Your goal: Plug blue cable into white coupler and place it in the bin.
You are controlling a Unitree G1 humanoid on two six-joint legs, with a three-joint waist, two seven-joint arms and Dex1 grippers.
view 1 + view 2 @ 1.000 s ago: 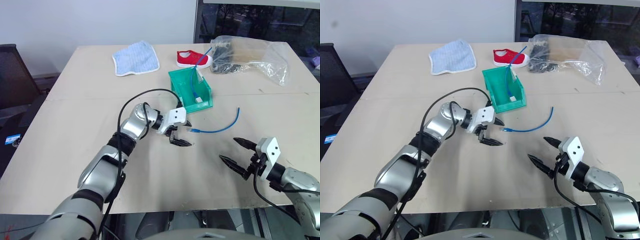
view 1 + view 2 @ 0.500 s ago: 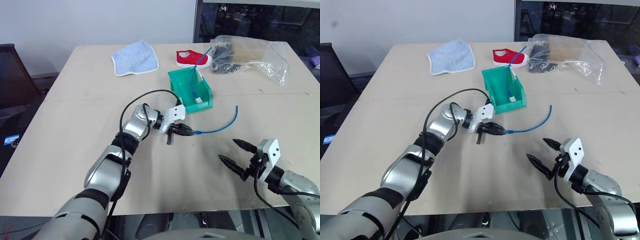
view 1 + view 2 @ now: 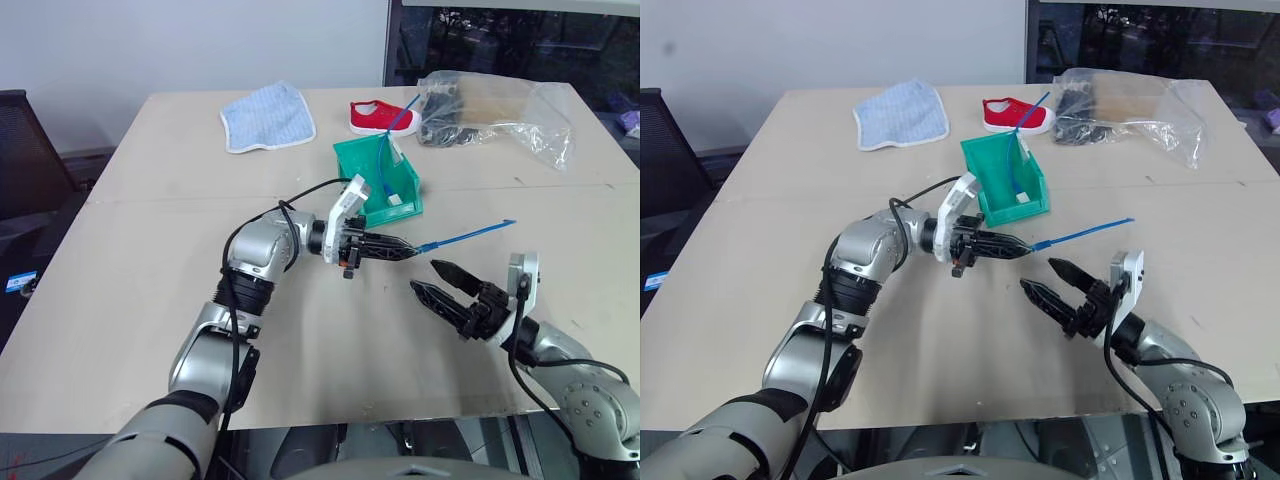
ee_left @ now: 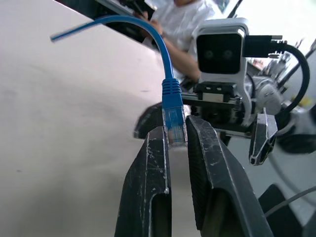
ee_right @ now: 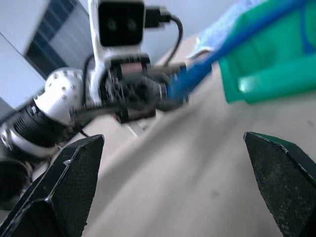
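over the desk [image 3: 150,300]: left gripper [image 3: 400,247] hangs mid-air just in front of the bin, pointing across toward the right arm
left jaws: pressed together on the blue cable [image 3: 470,234], pinching it right at the clear plug end. the left wrist view shows the plug [image 4: 174,123] squeezed between the two black fingers [image 4: 150,168] with the cord curling up and away
blue cable: off the desk, sticking out level past the left fingertips toward the right side, free end hanging in the air. guessing it's held by the plug so the connector stays steady and aimed for mating
right gripper [image 3: 448,290]: low over the desk near the front edge, just below the cable's free run, tips pointed back at the left gripper
right jaws: spread wide, nothing between them. looks like it's set to take something, maybe the cord or the coupler, but that's my read
white coupler: can't pick it out for sure. there's a small white bit inside the bin next to another blue cord, too tiny to call
bin [image 3: 352,160]: green, sits behind the left gripper, sloped lip facing the robot, so dropping stuff in from the front should be easy
other stuff: blue cloth [image 3: 268,116], red shoe [image 3: 385,117] and a clear plastic bag [image 3: 500,110] along the far edge, well apart from the action
progress: early imo, cable grabbed, not plugged yet
watch out: plug grip is narrow, could twist when pushed
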